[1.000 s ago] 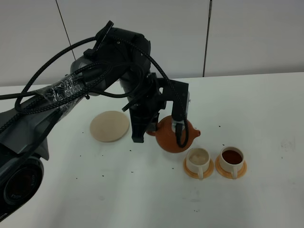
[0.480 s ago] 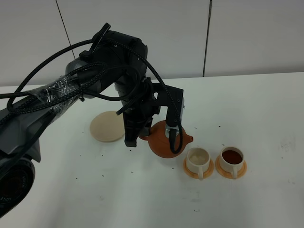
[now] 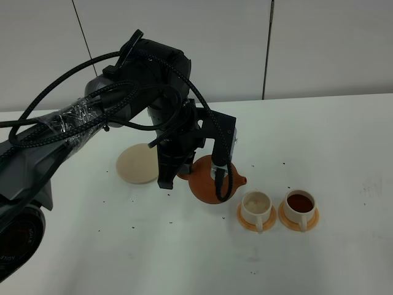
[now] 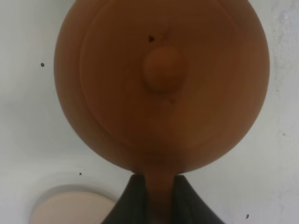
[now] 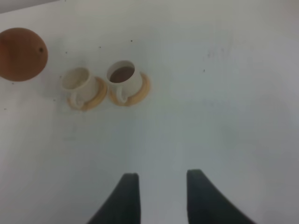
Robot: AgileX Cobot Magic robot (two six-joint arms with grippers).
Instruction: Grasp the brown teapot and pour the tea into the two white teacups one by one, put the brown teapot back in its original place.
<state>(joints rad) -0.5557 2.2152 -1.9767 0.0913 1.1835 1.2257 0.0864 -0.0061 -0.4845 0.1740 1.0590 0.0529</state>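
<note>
- State: the left pincer (image 4: 161, 201) is closed tight on the loop handle of the brown teapot (image 3: 207, 186). The pot sits upright, lid knob up. It cannot be told whether its base clears the bench (image 3: 184, 258).
- Position: in the high view the spout points to 3 o'clock, toward the nearer teacup (image 3: 256, 206), which stands just beside the pot. The farther teacup (image 3: 299, 204) lies beyond it on the same bearing.
- Judgement: the farther teacup holds dark tea and the nearer one looks pale inside, so the nearer teacup appears to be the one to fill.
- Procedure: raise the pot, carry the spout tip over the middle of the nearer teacup, then tilt slowly. The spout is short, so a fast tilt may spill onto the orange saucer (image 3: 247, 221).
- Caution: the lid is loose-fitting by appearance, so limit the tilt angle.
- Return point: the cream coaster (image 3: 138, 165) lies at 10 o'clock of the pot.
- The right pincer (image 5: 161, 196) hangs over bare bench, jaws apart, holding nothing.
</note>
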